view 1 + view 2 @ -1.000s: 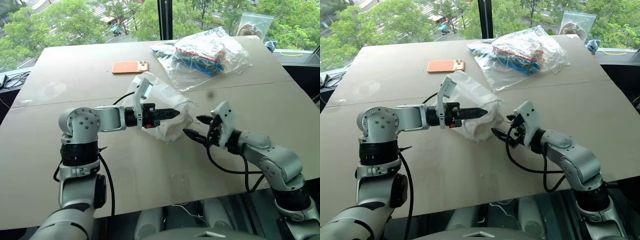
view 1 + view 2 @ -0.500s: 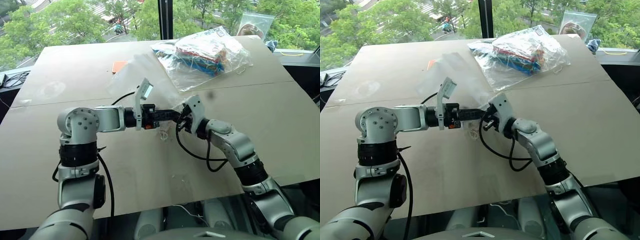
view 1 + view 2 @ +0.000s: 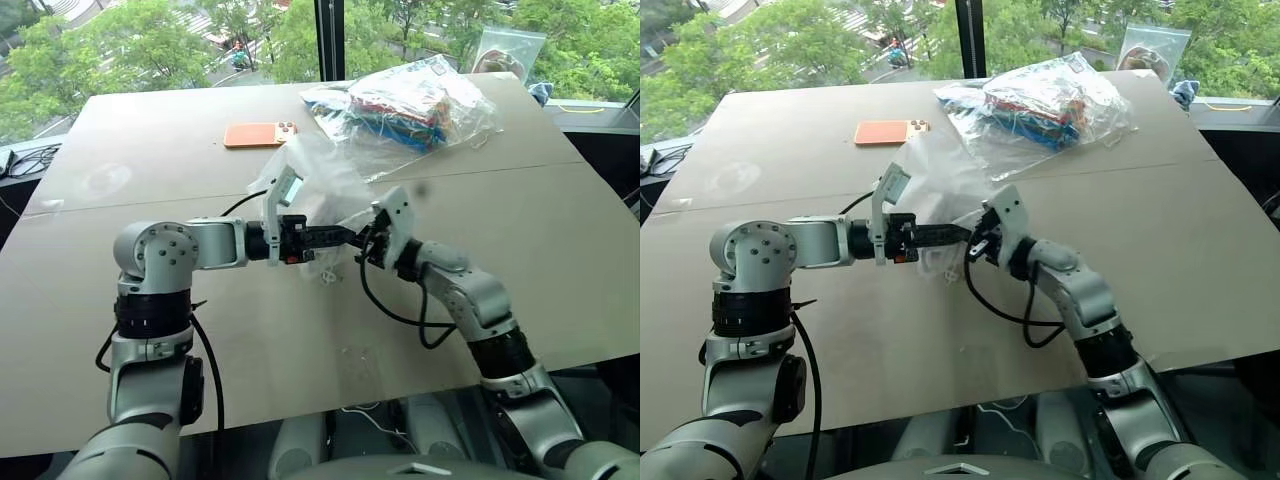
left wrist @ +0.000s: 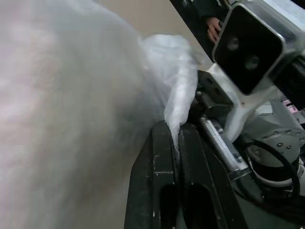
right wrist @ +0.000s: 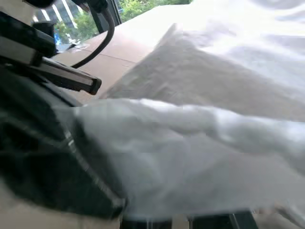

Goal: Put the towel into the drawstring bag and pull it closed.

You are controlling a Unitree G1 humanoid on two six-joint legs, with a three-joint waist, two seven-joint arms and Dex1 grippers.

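The thin, crinkly, translucent white drawstring bag (image 3: 315,180) hung lifted over the table's (image 3: 150,150) middle, pinched at its mouth between my two grippers. My left gripper (image 3: 345,236) was clamped shut on the mouth's fabric; my right gripper (image 3: 975,245), touching it tip to tip, was closed on the bag's edge too. The towel I could not make out. To cinch well, I judged I should draw the hands apart steadily, without jerking.

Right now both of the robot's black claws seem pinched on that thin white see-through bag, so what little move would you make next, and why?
Probably draw the two grippers slowly apart. The left gripper and right gripper are both shut on the thin translucent white drawstring bag, almost touching, so separating them should tighten its mouth.
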